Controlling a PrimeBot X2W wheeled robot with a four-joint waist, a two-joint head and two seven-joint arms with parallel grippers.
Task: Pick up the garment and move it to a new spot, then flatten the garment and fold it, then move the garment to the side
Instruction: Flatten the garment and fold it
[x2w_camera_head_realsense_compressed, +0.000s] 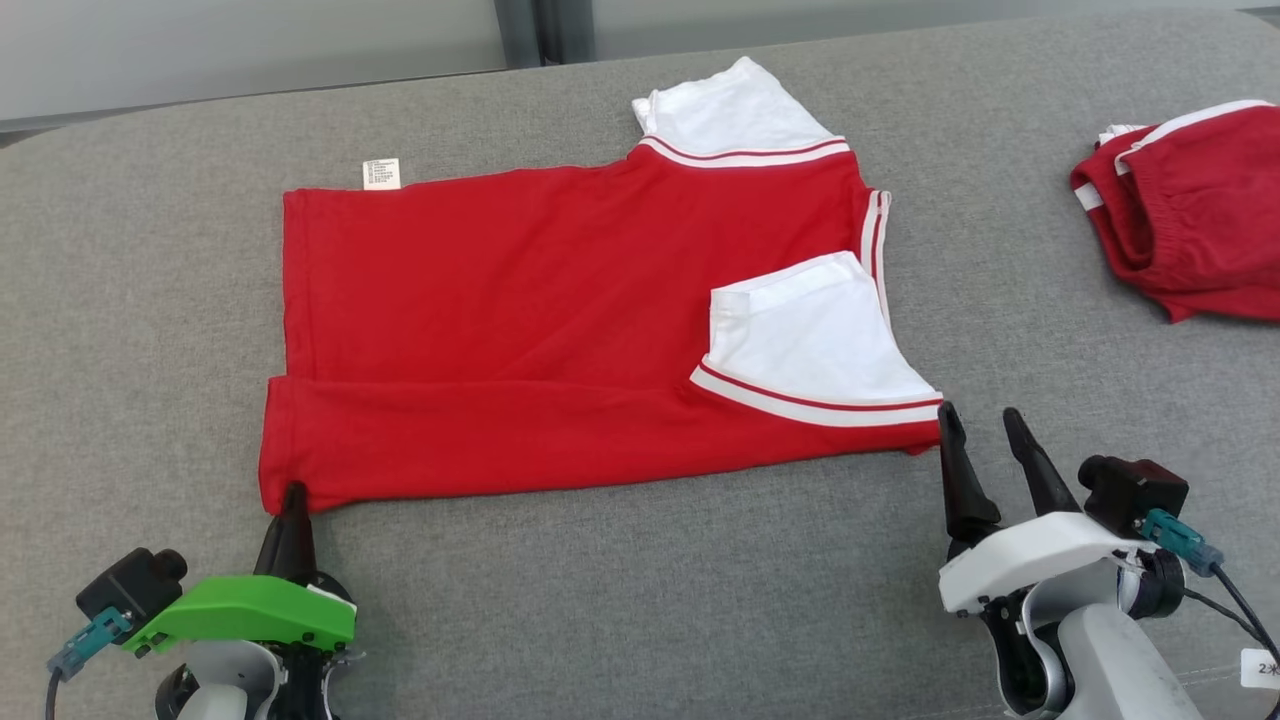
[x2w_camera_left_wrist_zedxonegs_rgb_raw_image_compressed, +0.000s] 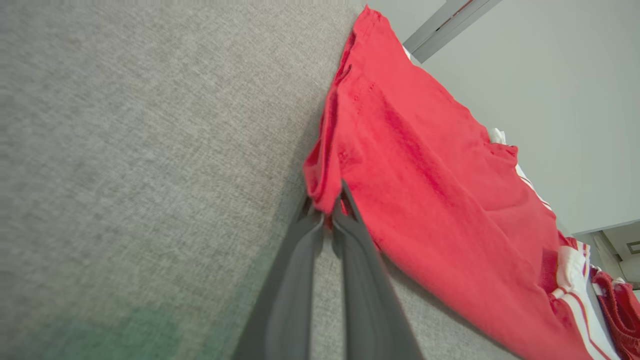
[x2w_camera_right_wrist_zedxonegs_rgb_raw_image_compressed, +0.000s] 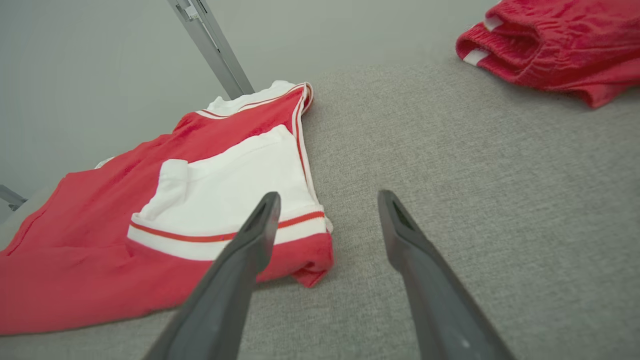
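The shirt (x2w_camera_head_realsense_compressed: 520, 330) is red with white sleeves. It lies flat on the grey pad (x2w_camera_head_realsense_compressed: 640, 600), with its near long side already folded over once. A pair of red shorts (x2w_camera_head_realsense_compressed: 1190, 210) sits well apart from the shirt, off past its sleeve end.

The shirt looks thin, soft and light. It will bend and sag when it is lifted, and it will not keep its shape. If just one corner is pulled, the rest will likely drag and bunch up. So I think the best places to hold it are the two near corners, one for each gripper, so the edge stays straight.

The left gripper (x2w_camera_head_realsense_compressed: 293, 495) is low at the shirt's near hem corner. Its fingers point at the shirt and lie almost flat. They are squeezed together on that corner, and a bit of red cloth shows pinched between the tips.

The right gripper (x2w_camera_head_realsense_compressed: 978, 420) is just beside the shirt's other near corner, under the white sleeve (x2w_camera_head_realsense_compressed: 810, 340). Its fingers are spread wide and hold nothing. They tip forward and down, with the corner sitting just outside them, not yet pinched.
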